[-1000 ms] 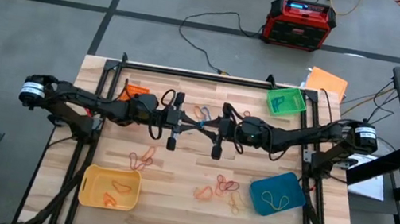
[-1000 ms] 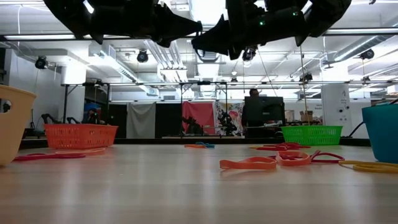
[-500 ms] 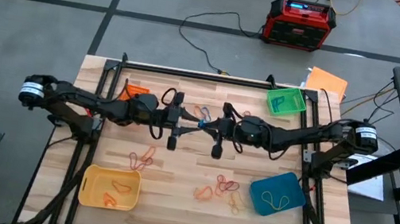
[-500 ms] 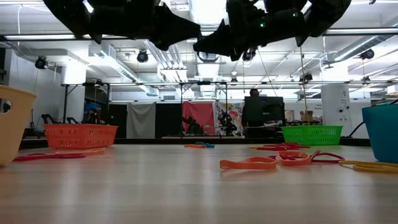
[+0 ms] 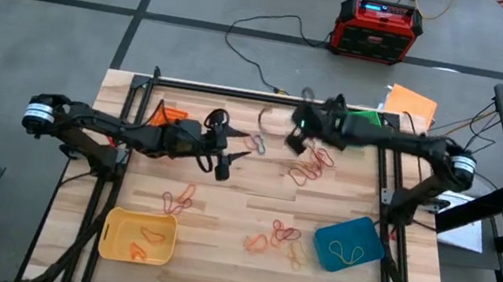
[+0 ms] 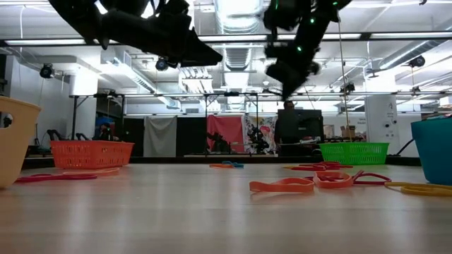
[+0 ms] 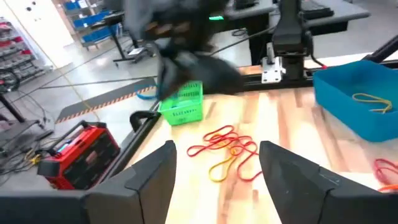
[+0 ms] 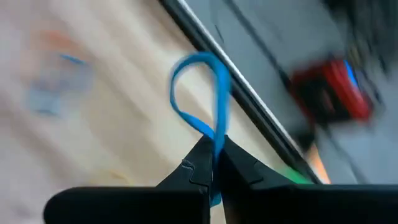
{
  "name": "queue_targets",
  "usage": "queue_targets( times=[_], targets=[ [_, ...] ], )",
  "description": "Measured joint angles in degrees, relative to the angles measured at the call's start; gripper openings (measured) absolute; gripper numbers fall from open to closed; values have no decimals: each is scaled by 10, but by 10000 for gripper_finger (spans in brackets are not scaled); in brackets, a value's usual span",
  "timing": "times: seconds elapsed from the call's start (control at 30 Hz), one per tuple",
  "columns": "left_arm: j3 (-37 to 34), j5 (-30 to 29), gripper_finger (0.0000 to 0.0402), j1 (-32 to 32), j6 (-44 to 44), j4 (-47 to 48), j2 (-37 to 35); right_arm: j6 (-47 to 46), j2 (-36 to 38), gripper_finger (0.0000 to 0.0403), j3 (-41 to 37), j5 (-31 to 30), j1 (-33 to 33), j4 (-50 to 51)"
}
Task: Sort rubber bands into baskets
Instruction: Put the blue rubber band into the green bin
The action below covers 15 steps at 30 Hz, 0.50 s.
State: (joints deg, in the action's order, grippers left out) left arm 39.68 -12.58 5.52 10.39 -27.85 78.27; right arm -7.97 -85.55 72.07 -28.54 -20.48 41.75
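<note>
Two hands above wood table (image 5: 213,256): left (image 5: 224,165) released, right (image 8: 213,163) grasping blue band (image 8: 205,93).

- Your table (image 5: 218,227) is light wood in long planks, and it looks smooth.
- Your baskets are plastic: the yellow one (image 5: 137,236) has plain walls, and the green one (image 7: 182,104) has little holes like a net.
- The blue basket (image 7: 354,102) looks smooth and matt.
- The rubber bands (image 7: 227,148) are thin, bendy rubber.
- The blue band (image 8: 208,93) in your right gripper (image 8: 213,155) looks flat and soft.
- Your left gripper's fingers (image 7: 152,180) are dark, smooth and a bit shiny.
</note>
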Motion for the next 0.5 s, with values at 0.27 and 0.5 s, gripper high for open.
queue_targets(
  times=[0.27, 0.5],
  targets=[
    [0, -5, 214, 0, 0, 17, -1, -135, -24, 9, 31, 9, -205, 148],
    [0, -21, 212, 0, 0, 52, -1, -135, -75, 9, 3, 89, -285, 153]
  ],
)
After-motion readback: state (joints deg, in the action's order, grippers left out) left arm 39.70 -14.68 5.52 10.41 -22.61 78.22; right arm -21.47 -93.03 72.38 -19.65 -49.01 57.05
